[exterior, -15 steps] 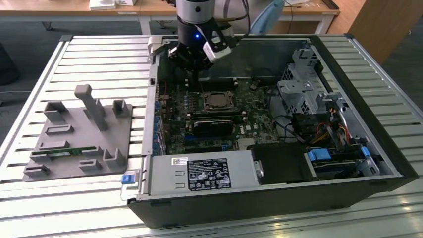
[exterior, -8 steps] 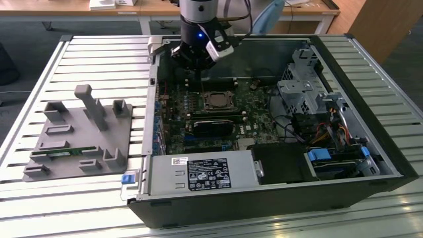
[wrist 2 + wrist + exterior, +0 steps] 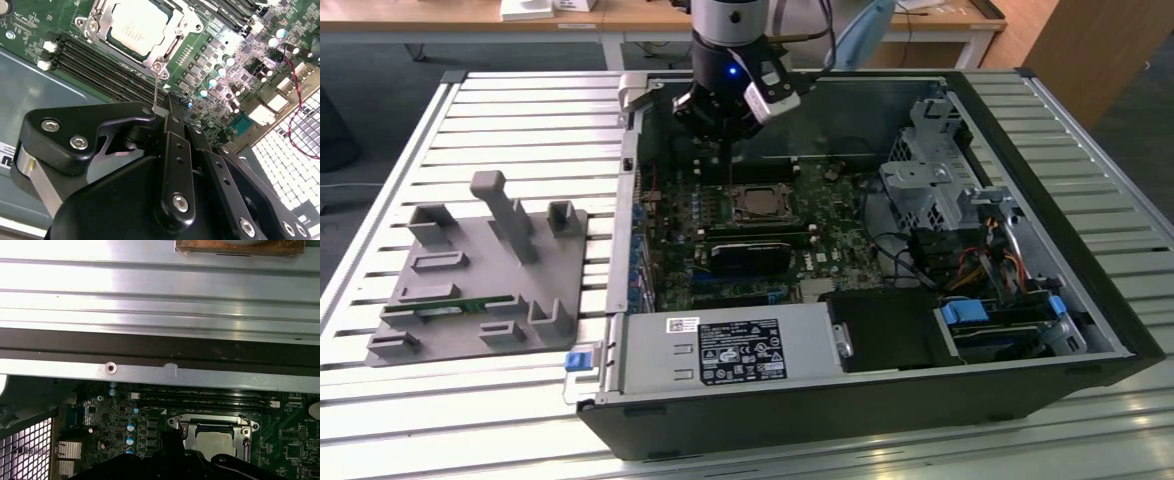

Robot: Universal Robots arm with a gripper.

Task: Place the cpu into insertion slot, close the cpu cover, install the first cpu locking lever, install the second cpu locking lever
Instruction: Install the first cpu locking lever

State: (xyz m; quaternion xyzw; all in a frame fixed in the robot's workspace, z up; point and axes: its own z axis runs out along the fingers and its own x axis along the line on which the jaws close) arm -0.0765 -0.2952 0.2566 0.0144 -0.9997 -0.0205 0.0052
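- Slatted metal table [image 3: 520,110] carries an open computer case [image 3: 854,420] lying on its side, and your gripper [image 3: 720,130] hangs over the case's far end in the exterior view.
- In the second wrist view, your fingertips [image 3: 172,112] are pressed together on a thin wire lever [image 3: 156,87]. The lever runs from them to the corner of the cover frame [image 3: 176,42].
- You have the chip [image 3: 134,27] seated in the socket [image 3: 735,203], near the gripper.
- The cover frame lies flat around the chip, and the chip's dull grey top shows through its window.
- Long black memory slots [image 3: 100,62] run just beside the socket on the green board [image 3: 220,60].
- Farther out, on the exterior view's left, a grey holder plate [image 3: 480,270] with upright posts rests on the table near the case.
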